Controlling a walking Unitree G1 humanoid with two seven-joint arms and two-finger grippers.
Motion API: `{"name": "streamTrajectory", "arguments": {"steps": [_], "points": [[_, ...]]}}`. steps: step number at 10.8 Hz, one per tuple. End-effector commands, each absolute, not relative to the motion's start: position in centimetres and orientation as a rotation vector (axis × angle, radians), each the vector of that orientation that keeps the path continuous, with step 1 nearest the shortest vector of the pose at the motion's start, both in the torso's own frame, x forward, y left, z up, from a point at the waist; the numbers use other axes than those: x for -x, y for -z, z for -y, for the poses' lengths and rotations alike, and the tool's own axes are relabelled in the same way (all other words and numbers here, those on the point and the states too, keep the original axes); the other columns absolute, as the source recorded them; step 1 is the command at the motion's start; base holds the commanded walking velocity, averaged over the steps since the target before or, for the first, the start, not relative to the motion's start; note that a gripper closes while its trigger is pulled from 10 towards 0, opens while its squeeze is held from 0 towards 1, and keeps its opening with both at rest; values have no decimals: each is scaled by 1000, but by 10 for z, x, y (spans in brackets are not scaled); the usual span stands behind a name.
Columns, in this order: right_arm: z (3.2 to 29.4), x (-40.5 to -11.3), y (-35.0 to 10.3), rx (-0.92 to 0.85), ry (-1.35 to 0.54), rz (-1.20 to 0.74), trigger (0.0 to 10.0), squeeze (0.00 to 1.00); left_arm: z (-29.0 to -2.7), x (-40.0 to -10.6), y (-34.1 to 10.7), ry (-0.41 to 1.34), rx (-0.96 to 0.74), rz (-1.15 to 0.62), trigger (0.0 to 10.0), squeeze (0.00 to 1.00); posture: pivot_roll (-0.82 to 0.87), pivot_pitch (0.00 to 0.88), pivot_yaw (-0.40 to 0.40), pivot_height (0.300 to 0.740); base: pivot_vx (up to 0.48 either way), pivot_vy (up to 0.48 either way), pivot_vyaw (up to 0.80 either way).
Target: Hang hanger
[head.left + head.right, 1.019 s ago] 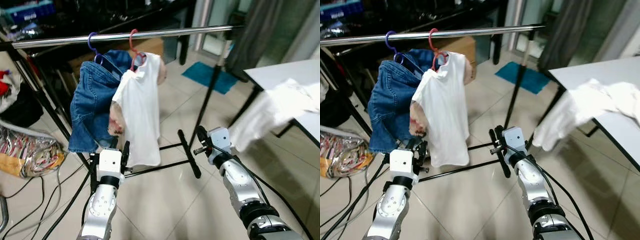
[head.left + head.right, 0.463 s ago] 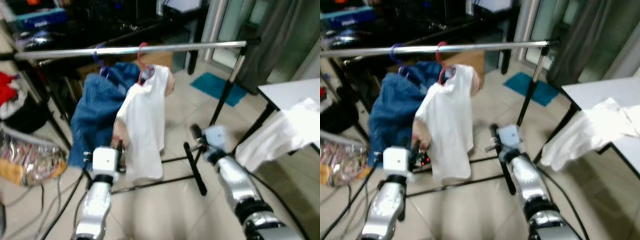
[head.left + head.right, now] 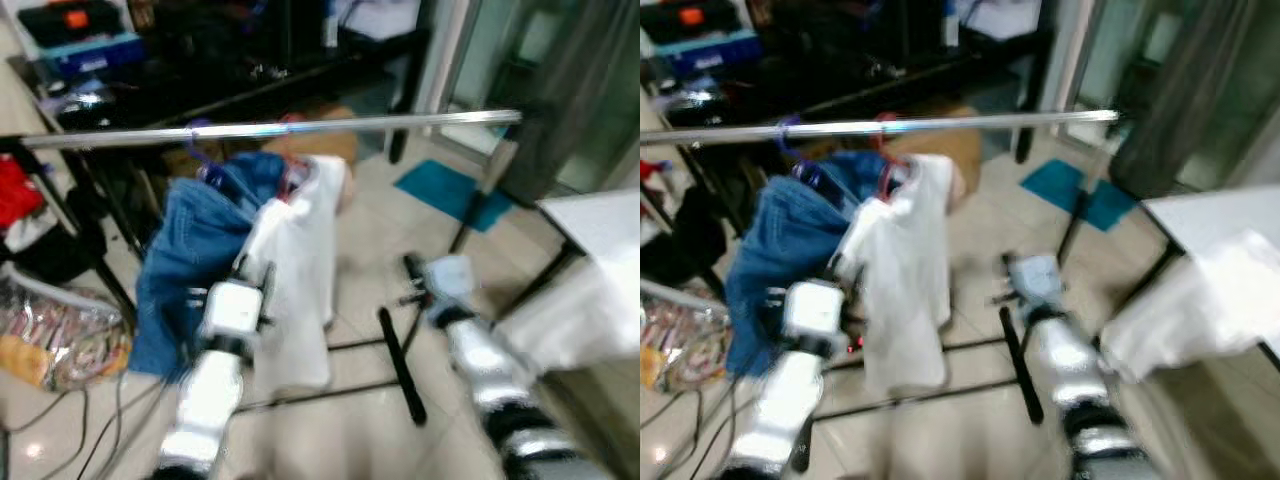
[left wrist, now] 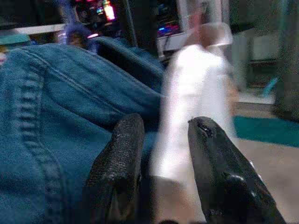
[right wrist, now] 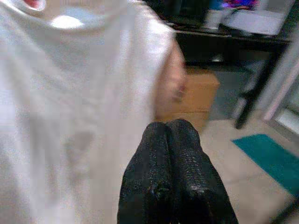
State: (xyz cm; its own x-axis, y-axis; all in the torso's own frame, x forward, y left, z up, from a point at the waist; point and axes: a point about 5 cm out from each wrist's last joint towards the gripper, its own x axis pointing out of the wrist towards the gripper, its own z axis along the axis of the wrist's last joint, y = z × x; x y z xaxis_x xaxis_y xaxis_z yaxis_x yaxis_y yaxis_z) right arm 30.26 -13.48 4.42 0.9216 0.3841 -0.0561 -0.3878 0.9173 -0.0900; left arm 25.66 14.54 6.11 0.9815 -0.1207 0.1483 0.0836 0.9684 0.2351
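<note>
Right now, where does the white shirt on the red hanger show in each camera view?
Left eye: white shirt hangs mid-frame under the silver rail.
Right eye: left of centre.
Left wrist: beyond the left gripper, beside the jeans.
Right wrist: behind the right gripper.
Shared landmark: the jeans, on the shirt's left.

My head views are smeared with motion blur, worst over both my arms below the rail (image 3: 270, 128), where edges run into streaks. The rail carries a long bright glare line. Behind the rail the room is dim and dark; the floor tiles (image 3: 350, 250) under it are evenly lit and pale. The white shirt (image 5: 70, 93) near the rail looks washed out and soft in my right wrist view.
</note>
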Motion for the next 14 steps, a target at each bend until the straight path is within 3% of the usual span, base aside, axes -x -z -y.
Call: {"name": "streamTrajectory", "arguments": {"steps": [1, 9, 14], "points": [[150, -304, -46, 120, -365, -38, 10000, 0, -135, -259, -75, 123, -240, 244, 10000, 0, 18, 0, -1, 740, 0, 0, 0], [149, -306, -47, 118, -371, -41, 10000, 0, -145, -259, -87, 117, -300, 268, 10000, 0, 32, 0, -6, 740, 0, 0, 0], [146, -306, -47, 114, -377, -43, 10000, 0, -154, -264, -88, 164, -224, 223, 10000, 0, 40, 0, -8, 740, 0, 0, 0]]}}
